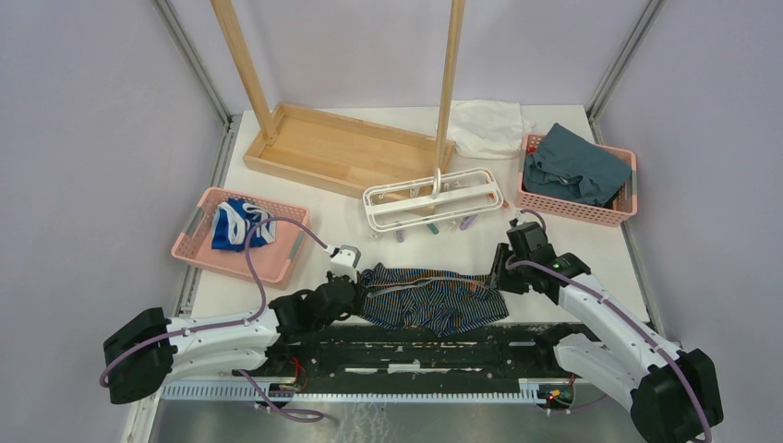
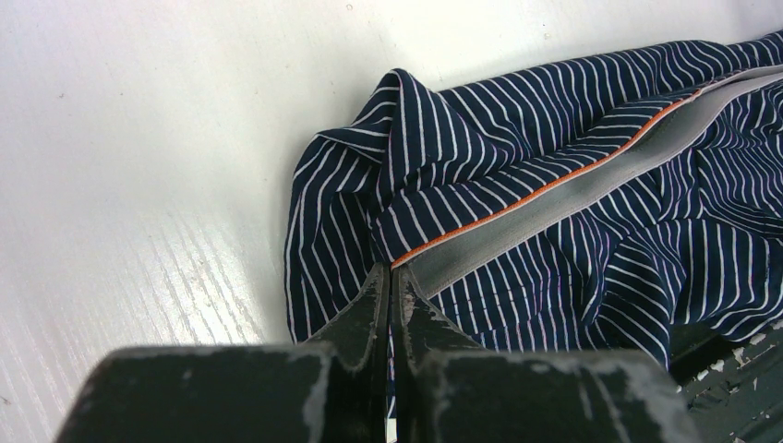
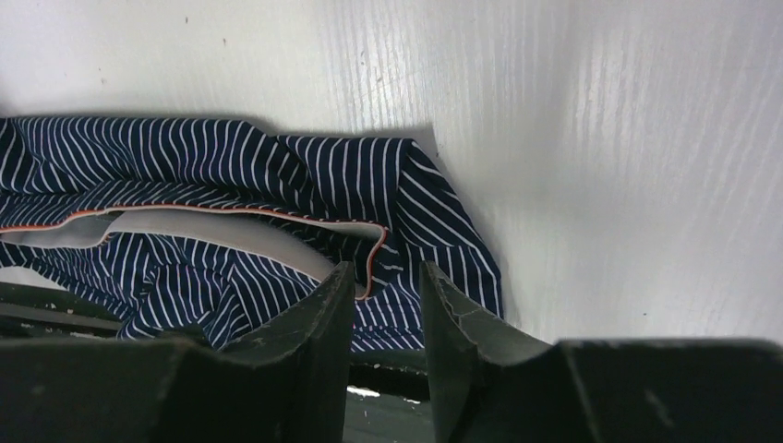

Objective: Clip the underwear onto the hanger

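The underwear (image 1: 434,297), navy with thin pinstripes, a grey waistband and orange trim, lies crumpled at the table's near edge between the arms. My left gripper (image 1: 360,293) is shut on its left waistband corner; in the left wrist view the fingertips (image 2: 392,272) pinch the striped cloth (image 2: 554,138) just below the orange trim. My right gripper (image 1: 499,277) is open at the garment's right end; in the right wrist view its fingers (image 3: 388,272) stand apart in front of the cloth (image 3: 231,166). The white hanger (image 1: 434,198) hangs from the wooden rack behind the underwear, its clips dangling from it.
A tall wooden rack stands on its tray base (image 1: 342,148) at the back. A pink basket (image 1: 198,242) at left holds a blue-and-white garment (image 1: 242,224). A pink basket (image 1: 577,210) at right holds a teal cloth (image 1: 572,166). A white cloth (image 1: 489,125) lies at the back.
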`<state>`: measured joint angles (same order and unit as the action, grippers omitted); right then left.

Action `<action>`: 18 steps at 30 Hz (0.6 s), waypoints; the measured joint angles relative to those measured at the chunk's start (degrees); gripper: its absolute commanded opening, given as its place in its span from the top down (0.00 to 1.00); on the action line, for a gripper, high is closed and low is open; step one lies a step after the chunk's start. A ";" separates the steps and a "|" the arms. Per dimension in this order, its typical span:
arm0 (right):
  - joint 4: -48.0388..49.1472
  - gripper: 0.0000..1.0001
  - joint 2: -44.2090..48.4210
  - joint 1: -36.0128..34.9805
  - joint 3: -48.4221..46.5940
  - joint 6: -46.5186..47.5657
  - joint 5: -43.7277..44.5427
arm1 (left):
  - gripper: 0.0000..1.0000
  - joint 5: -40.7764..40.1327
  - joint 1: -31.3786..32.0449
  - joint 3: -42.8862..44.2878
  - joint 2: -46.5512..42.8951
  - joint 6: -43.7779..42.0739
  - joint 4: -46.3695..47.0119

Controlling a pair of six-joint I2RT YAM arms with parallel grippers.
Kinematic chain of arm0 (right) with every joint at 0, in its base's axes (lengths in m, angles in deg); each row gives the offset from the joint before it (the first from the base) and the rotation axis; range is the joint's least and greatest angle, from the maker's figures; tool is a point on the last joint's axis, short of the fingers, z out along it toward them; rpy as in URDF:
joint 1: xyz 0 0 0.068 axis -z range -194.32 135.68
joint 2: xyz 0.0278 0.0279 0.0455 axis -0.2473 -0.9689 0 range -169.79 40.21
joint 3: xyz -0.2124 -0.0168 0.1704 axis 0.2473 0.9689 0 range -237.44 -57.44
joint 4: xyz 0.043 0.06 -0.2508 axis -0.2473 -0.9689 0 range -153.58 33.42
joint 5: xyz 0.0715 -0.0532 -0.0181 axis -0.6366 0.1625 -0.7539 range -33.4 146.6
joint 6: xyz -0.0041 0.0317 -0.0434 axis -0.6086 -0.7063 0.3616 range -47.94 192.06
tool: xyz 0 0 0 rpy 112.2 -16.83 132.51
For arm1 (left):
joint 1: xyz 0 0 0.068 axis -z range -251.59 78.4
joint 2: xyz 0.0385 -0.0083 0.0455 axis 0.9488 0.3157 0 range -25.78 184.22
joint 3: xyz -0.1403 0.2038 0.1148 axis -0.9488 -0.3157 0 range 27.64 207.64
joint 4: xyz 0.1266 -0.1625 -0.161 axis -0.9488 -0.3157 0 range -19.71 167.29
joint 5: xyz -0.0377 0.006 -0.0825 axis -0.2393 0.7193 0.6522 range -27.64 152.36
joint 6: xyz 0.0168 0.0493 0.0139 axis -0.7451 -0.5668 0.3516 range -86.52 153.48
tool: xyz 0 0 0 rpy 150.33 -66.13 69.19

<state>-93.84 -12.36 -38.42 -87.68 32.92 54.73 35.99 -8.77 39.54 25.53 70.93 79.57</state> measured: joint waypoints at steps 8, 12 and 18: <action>-0.63 0.61 -2.01 0.00 0.04 0.70 -3.06 | 0.97 -0.02 0.00 0.02 -0.26 0.02 -0.04; 0.24 0.64 -2.40 0.00 0.22 0.66 -4.00 | 0.97 -0.02 -0.02 0.00 -0.72 0.02 -0.17; 1.29 0.84 -2.64 0.00 0.85 0.66 -4.63 | 0.97 -0.02 0.00 0.00 -0.85 0.04 -0.48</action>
<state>-92.55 -15.01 -38.42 -86.83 33.58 50.10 35.97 -8.77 39.54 24.68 70.97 79.09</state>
